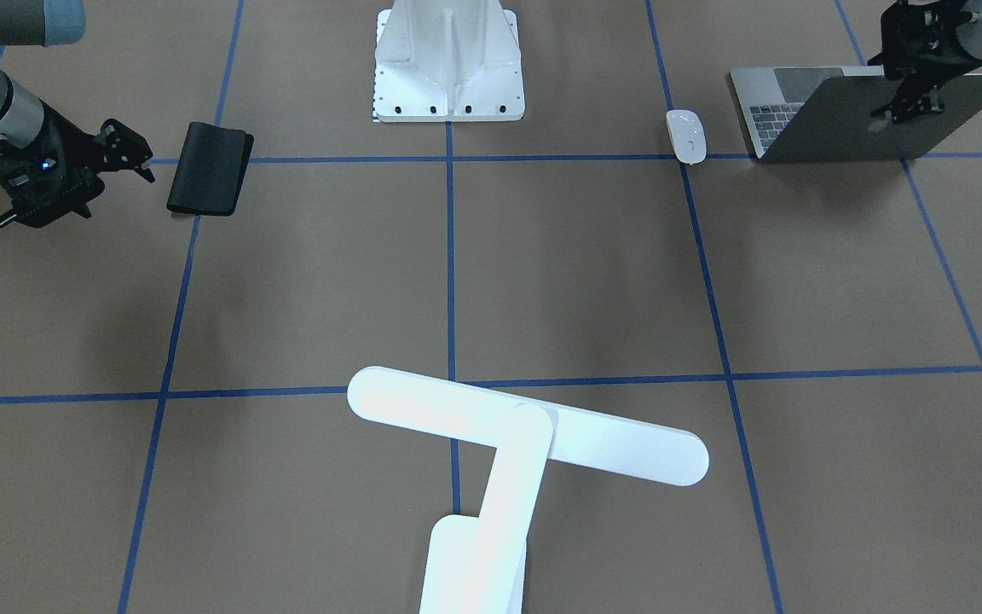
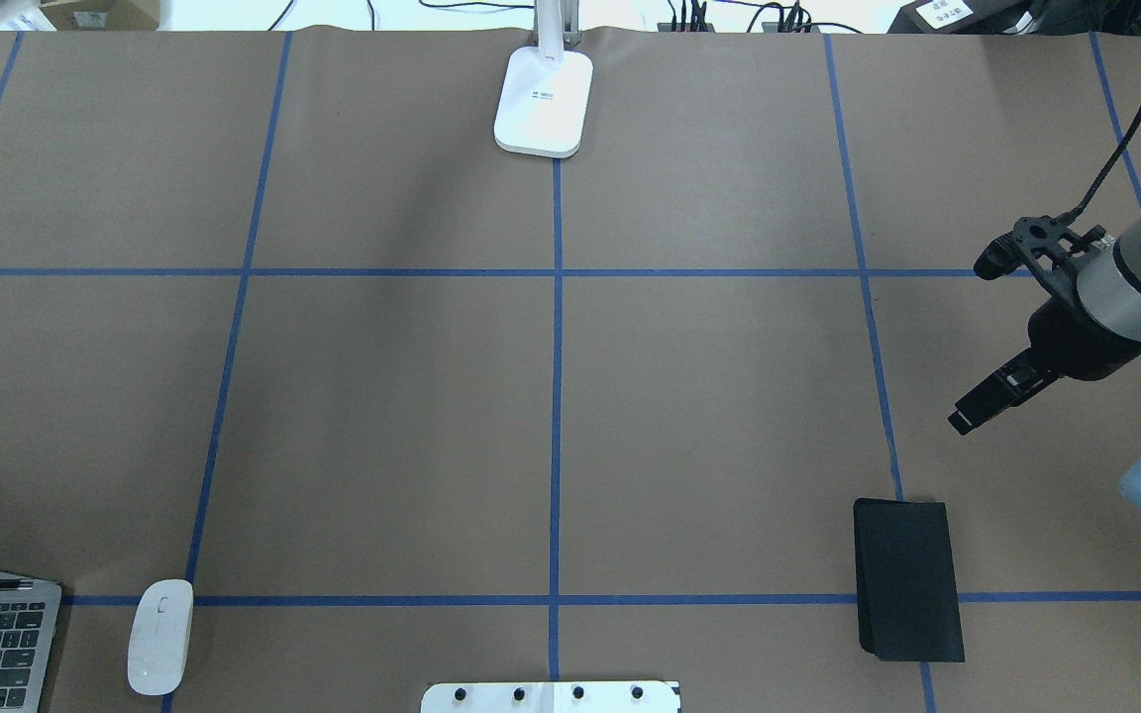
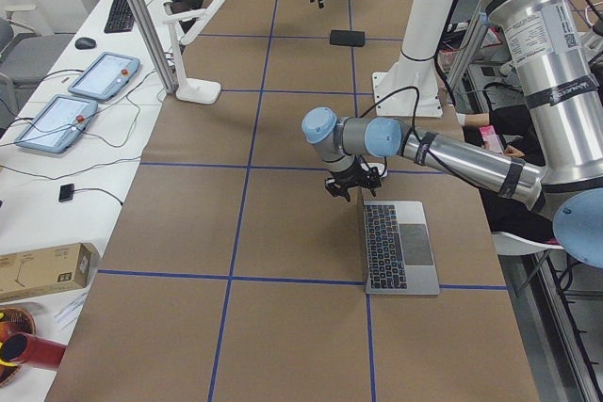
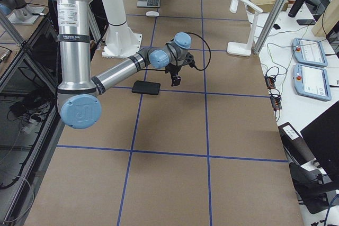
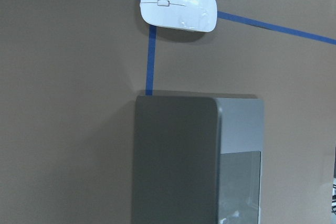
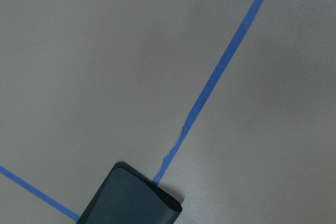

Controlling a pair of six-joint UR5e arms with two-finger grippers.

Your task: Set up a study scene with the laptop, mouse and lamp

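currently the white pedestal (image 1: 448,60) at the robot's edge of the table (image 1: 576,273) serves as the reference point. the laptop (image 1: 857,128) sits well out on the pedestal's left side at that same edge, with its lid raised partway and its keyboard showing. the left gripper (image 1: 910,102) is at the lid's free upper edge. whether its fingers are clamped on the lid cannot be determined, as the front-facing view is too small there and the left wrist view shows only the lid, not the fingers. the mouse (image 1: 685,135) lies flat between the pedestal and the laptop, just beside the laptop but not touching it, resting on a crossing of blue tape lines. the lamp (image 1: 525,435) stands directly across the table from the pedestal, its base (image 2: 544,101) at the far edge and its bar head reaching back over the table toward the pedestal. a black mouse pad (image 1: 210,168) lies on the pedestal's right side. the right gripper (image 2: 965,416) hangs above the table farther out than the pad, near it but apart, fingers wide open with nothing between them.
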